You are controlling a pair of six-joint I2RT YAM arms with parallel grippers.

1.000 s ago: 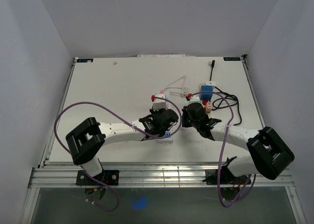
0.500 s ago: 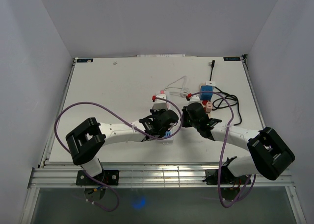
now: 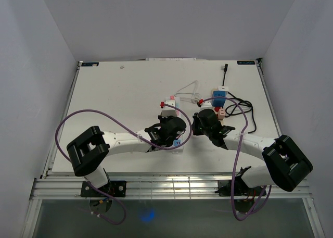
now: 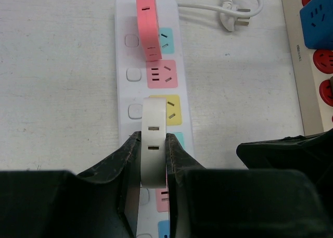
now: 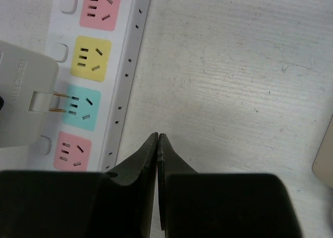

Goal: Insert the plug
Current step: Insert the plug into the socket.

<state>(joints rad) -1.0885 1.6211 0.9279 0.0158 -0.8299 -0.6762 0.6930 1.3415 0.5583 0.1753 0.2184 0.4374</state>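
**Operator:** Two fingers (image 4: pixel 130 155) of my left gripper (image 4: pixel 153 137) are clamped on the flanks of the white plug (image 4: pixel 154 115), one on each side. I hold it squarely.

**Spotter:** And your right?

**Operator:** The right gripper (image 5: pixel 157 140) has its fingers pressed together with nothing between them. It hangs over bare table (image 5: pixel 234 66), just beside the power strip (image 5: pixel 131 61).

**Spotter:** Where does the plug sit against the sockets?

**Operator:** In the right wrist view I see its two brass prongs (image 5: pixel 61 102) reaching across to the teal socket (image 5: pixel 80 109). Their tips are at the slots, but most of their length is exposed, so the plug body stands off the face of the strip. The yellow socket (image 5: pixel 94 58) next to it is free. Farther up the strip, in my left wrist view, a pink plug (image 4: pixel 147 22) is already in place.

**Spotter:** So how far along are we?

**Operator:** I judge the pick-up and the lining-up done. The push home is not. While that much brass shows, I don't count the plug as seated. What's left is to press it straight down into the teal socket until the body meets the strip, then let go.

**Spotter:** Anything to watch?

**Operator:** The strip lies loose on the table, so I expect it may slide under the push.
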